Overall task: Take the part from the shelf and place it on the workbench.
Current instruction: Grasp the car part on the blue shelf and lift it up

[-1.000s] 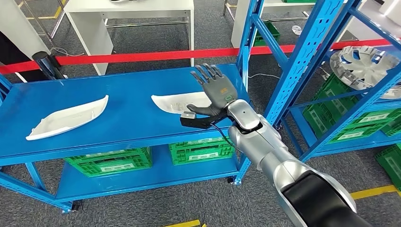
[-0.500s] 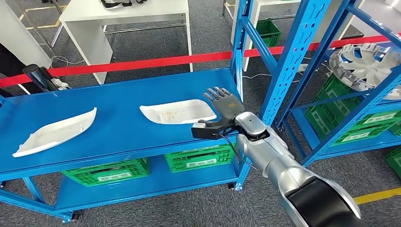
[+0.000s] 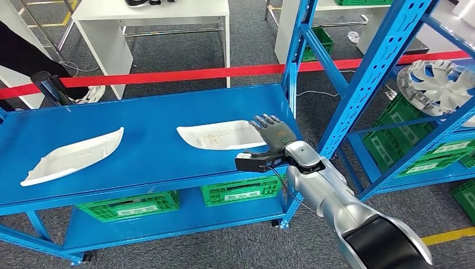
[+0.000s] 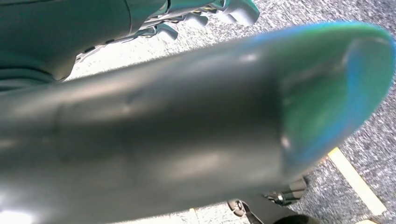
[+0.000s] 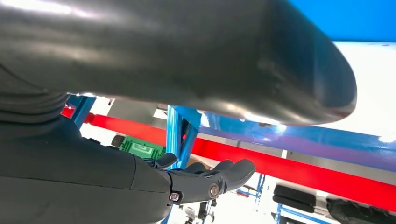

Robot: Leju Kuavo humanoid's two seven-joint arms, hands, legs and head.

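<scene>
White part (image 3: 221,135) lies flat on blue shelf (image 3: 151,151), not lifted yet. Right hand (image 3: 273,136) just beside part's end, fingers apart, holding nothing. Left hand (image 4: 140,126): cannot tell its state. Grab, carry, put on workbench all left to do.

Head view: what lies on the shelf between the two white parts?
Nothing: between the left white part and the right white part, the head view shows bare blue shelf.
</scene>
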